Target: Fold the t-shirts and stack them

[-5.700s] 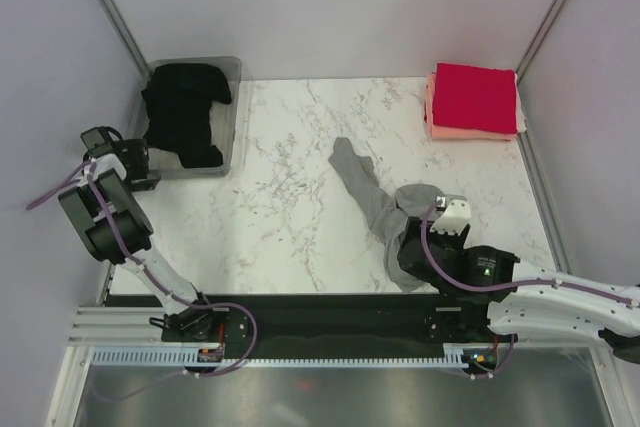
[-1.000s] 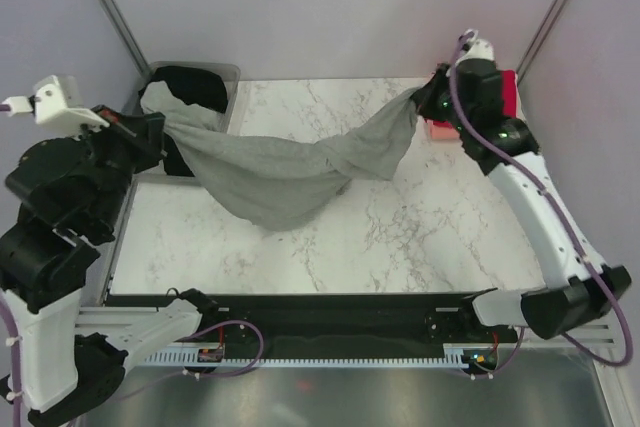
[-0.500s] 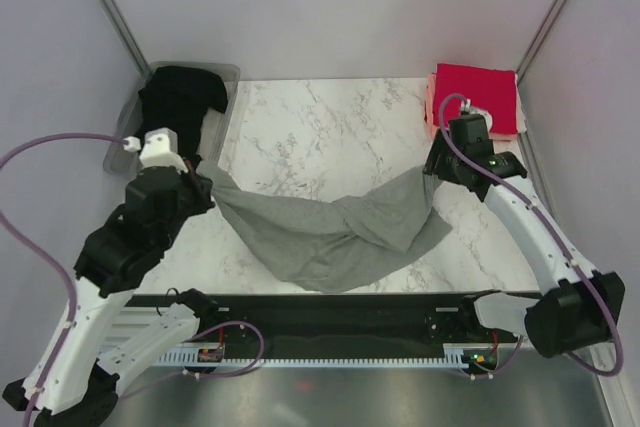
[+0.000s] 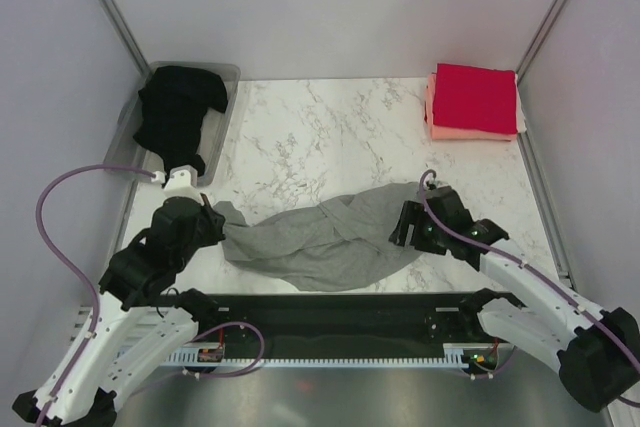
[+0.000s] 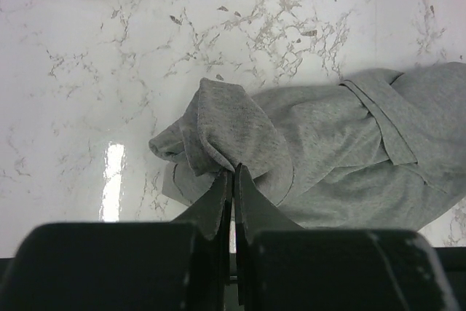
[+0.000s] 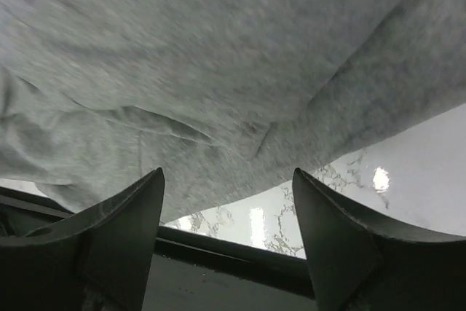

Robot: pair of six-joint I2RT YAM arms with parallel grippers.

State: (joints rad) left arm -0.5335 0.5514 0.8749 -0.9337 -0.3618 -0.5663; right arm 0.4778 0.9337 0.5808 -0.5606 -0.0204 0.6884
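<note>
At the far left corner of the marble worktop [image 4: 300,137] stands a clear plastic bin [image 4: 233,71], and a black t-shirt [image 4: 180,117] lies crumpled inside it, filling most of it. Nearer the front edge, the left tool [image 4: 213,219] is raised well above the worktop at the left end of the grey t-shirt [image 4: 320,237]. In the left wrist view this tool [image 5: 233,178] has its two fingers [image 5: 215,205] pressed together on a bunched fold of the grey t-shirt [image 5: 349,143], and the pinched cloth rolls over the fingertips in a rounded lump. From there the shirt spreads to the right in a rumpled, loosely twisted band across the front middle of the worktop, resting on the marble with folds and a flat seam strip showing.

At the shirt's right end is the right tool [image 4: 405,227], just at the edge of the cloth. In the right wrist view this tool [image 6: 226,176] has its fingers [image 6: 116,245] spread wide apart, with the grey t-shirt [image 6: 218,56] filling the picture beyond them; nothing is gripped between them.

In the far right corner, well apart from both arms, a red t-shirt [image 4: 475,97] folded square lies on top of a salmon-pink t-shirt [image 4: 450,132], also folded, whose edge shows along the left and near sides
</note>
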